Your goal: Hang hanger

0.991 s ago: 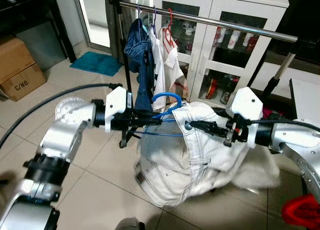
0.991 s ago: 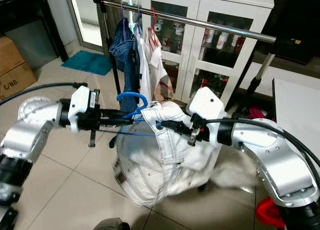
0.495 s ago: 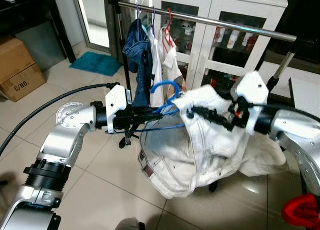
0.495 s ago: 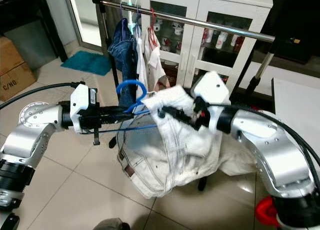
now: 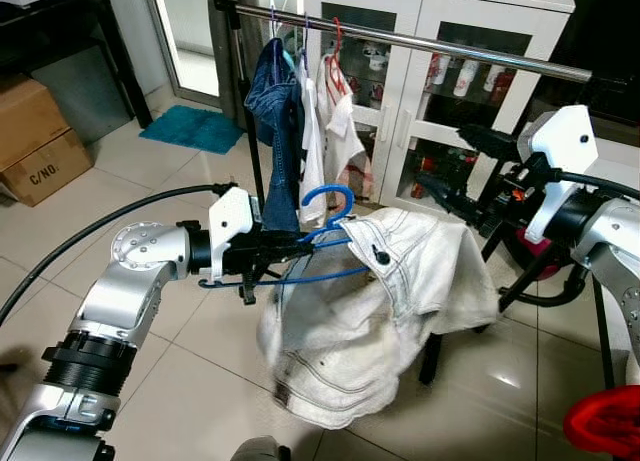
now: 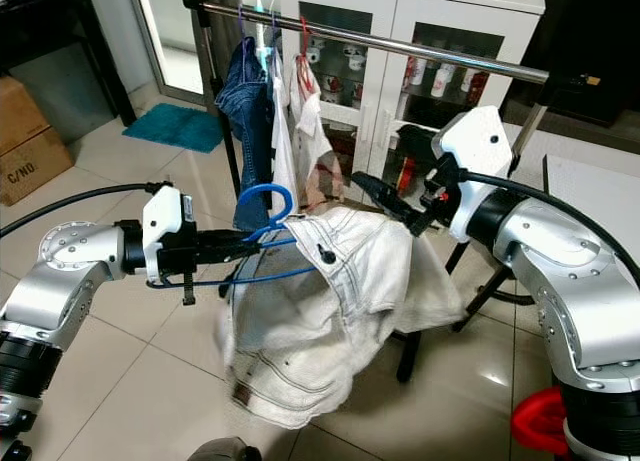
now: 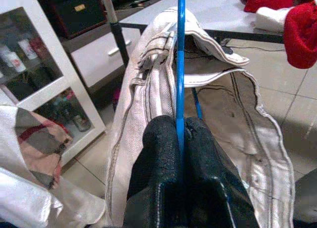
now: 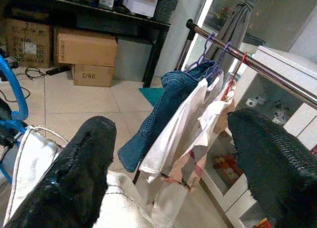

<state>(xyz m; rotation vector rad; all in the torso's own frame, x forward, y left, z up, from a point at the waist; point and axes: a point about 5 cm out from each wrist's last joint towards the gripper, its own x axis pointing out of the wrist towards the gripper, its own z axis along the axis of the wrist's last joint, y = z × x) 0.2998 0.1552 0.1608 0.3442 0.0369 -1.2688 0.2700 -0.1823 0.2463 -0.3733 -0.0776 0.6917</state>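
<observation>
A blue hanger point(image 5: 330, 197) carries white jeans point(image 5: 370, 311) that droop toward the floor. My left gripper point(image 5: 292, 244) is shut on the hanger's upper wire, below and in front of the steel rail point(image 5: 450, 49). Its fingers point(image 7: 158, 154) pinch the wire tightly. My right gripper point(image 5: 440, 155) is open and holds nothing; it hovers above and to the right of the jeans, just under the rail. Blue denim point(image 8: 158, 114) and pale shirts point(image 5: 330, 111) hang on hangers at the rail's left end.
A white glass-door cabinet point(image 5: 440, 91) stands behind the rail. Cardboard boxes point(image 5: 35, 131) and a teal mat point(image 5: 195, 128) lie at the left. A red object point(image 5: 600, 426) sits at the lower right, beside the rack's black leg point(image 5: 430, 351).
My right gripper has let go of the white jeans, opened, and risen up and to the right. The jeans have sagged lower on the hanger. My left gripper keeps its hold.
</observation>
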